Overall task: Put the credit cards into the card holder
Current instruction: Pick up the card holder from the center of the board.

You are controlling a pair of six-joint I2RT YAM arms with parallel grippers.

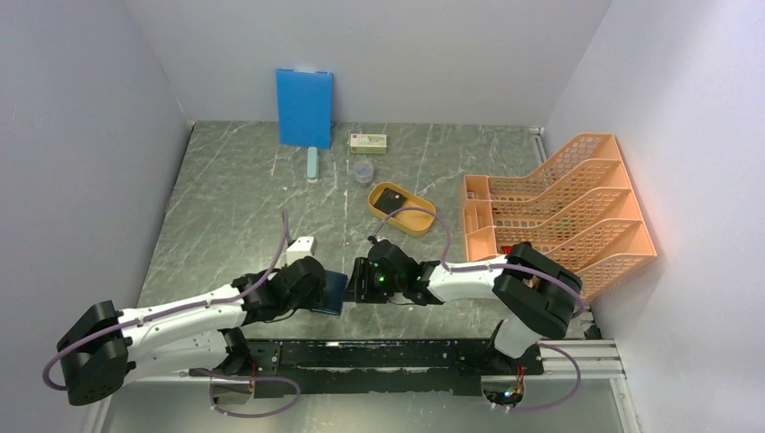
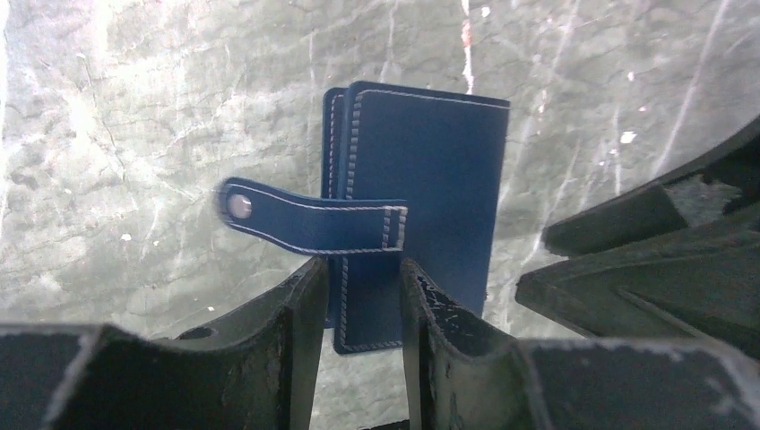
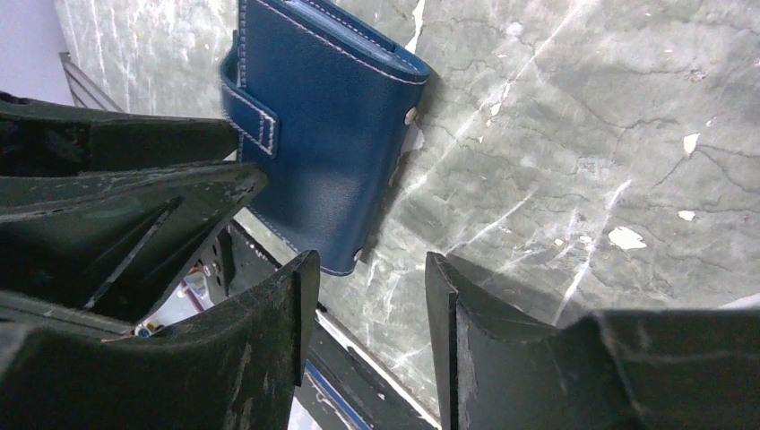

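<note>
Grey marbled worktop (image 1: 235, 198). Card holder (image 1: 335, 291) between left claw (image 2: 358, 278) and right claw (image 3: 369, 269). Beyond right claw: yellow tray (image 1: 417, 227), cup (image 1: 363, 171), small box (image 1: 368, 142); orange file rack (image 1: 559, 207) to its right. White block (image 1: 300, 248) just beyond left claw.

My top camera sits high behind the arm bases, looking down and forward over the whole table (image 1: 235, 189) from far off, walls included. The left wrist camera looks out past the left gripper (image 2: 363, 269), close above the tabletop. The right wrist camera looks past the right gripper (image 3: 369, 264), equally close. Both wrist views share the card holder (image 2: 430, 179). In the top view it lies just toward 6 o'clock of centre.
</note>
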